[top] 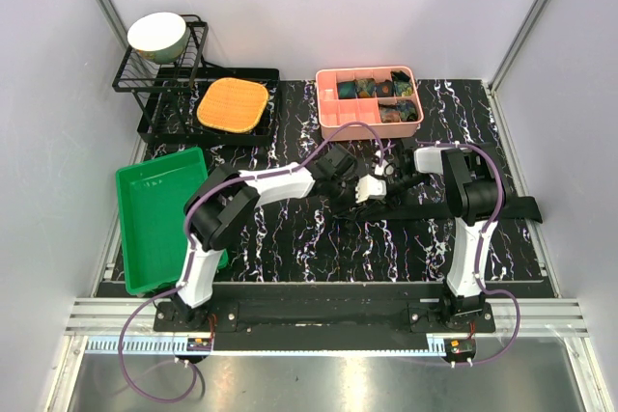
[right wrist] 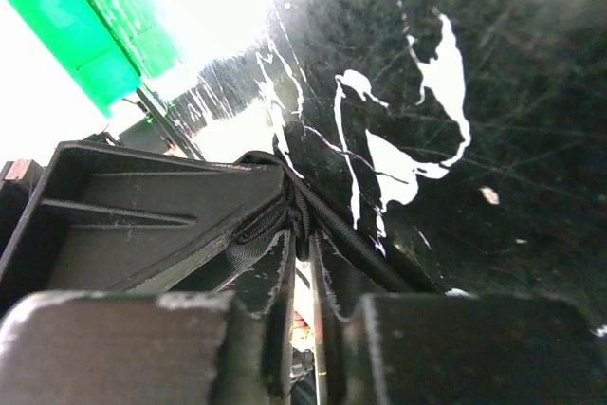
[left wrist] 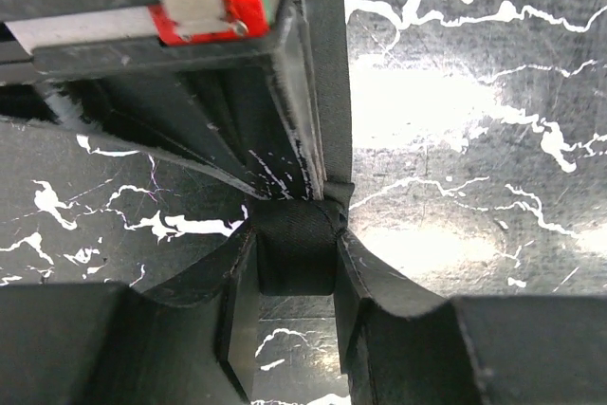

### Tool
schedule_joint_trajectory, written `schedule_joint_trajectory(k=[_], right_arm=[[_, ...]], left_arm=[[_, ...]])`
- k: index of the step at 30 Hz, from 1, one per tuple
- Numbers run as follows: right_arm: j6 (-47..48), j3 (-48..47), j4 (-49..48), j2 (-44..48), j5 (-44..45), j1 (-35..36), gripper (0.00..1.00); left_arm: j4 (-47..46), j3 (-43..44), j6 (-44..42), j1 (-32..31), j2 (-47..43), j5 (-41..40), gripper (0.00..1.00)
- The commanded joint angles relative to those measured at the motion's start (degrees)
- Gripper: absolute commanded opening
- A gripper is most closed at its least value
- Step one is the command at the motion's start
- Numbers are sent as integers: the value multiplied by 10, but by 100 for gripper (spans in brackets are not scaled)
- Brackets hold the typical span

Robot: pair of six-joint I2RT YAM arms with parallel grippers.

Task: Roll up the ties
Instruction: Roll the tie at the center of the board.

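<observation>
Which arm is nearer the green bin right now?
Left. The left arm bends its elbow beside the green bin, at its right edge. The right arm stands far to the bin's right, beyond the left arm.

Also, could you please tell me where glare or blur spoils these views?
Right wrist view: upper left blown out white around the green tray, near foreground soft. Left wrist view: glare washes the glossy table at right, while the tie is sharp. Top view: evenly lit, clear.
</observation>
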State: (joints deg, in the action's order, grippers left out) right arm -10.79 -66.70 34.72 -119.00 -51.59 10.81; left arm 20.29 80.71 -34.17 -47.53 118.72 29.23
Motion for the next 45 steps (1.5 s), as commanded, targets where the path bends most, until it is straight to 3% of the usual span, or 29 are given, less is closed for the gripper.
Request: schedule_joint_trajectory(k=[1,14,29,32,35,36,37,43,45], right_arm=[[17,-5,-12,5,30,-13,19],[30,-12,38,39,-49,-43,38],[-17,-1,-21,31,-80,8,41],[-14,2,-27,28,-62,11,38],[-3,5,-18,25,-28,10,18],[3,7,-14,26,-9,10,5],[7,9,-11,28,0,8,0],[28,7,4,20,61,1,0],[30,1,4,13,82,0,0]], left_arm=[[120,-38,-39,-5,20,-60,22],[182,15,-22,-12,42,-122,19],[193,21,-20,-20,52,-133,19],[193,22,-18,-20,53,-132,19],[194,22,-15,-20,54,-131,19],[194,21,-15,-20,54,-131,19],[196,22,-17,-20,53,-133,19],[186,19,-7,-18,47,-123,28],[179,17,0,-13,42,-111,40]])
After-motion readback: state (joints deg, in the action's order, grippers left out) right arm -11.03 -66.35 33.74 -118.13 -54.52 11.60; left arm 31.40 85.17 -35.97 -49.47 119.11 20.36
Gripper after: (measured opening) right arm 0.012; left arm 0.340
